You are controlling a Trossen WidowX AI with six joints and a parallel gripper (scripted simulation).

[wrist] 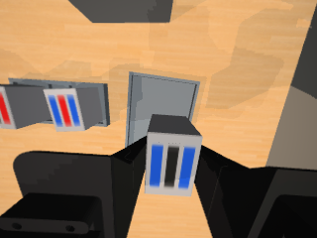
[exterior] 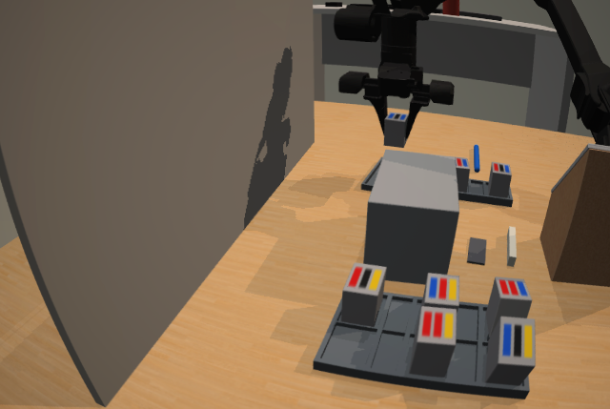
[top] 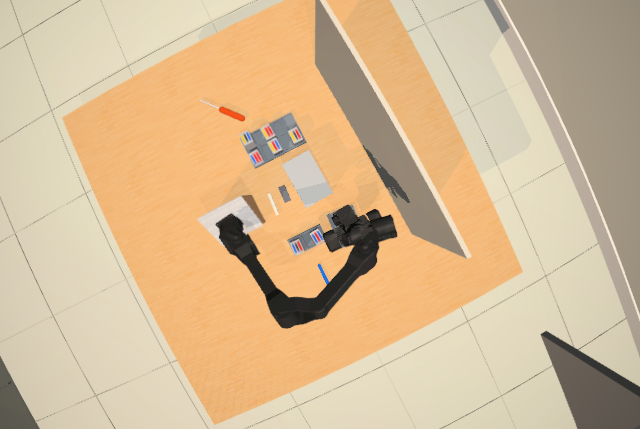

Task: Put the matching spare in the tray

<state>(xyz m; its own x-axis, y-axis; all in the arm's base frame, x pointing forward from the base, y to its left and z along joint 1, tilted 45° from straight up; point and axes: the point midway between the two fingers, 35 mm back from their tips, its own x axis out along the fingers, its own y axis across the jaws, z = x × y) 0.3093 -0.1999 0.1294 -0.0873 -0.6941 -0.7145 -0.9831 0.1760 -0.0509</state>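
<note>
1. Grey spare block [exterior: 396,130], blue-black-blue stripes, is clamped in the claw [exterior: 396,123] in the air above the small grey tray [wrist: 162,105].
2. Far rack [exterior: 480,192]: two striped blocks.
3. Near rack [exterior: 394,340]: five striped blocks.
4. One large grey unit [exterior: 411,217] stands on the wooden surface [exterior: 236,306].

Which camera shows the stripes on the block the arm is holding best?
The wrist view: the held block fills mid-frame between the end effector fingers, its blue, black, blue stripes facing the lens. The exterior view shows the block small and far off. In the top view the arm hides it.
</note>
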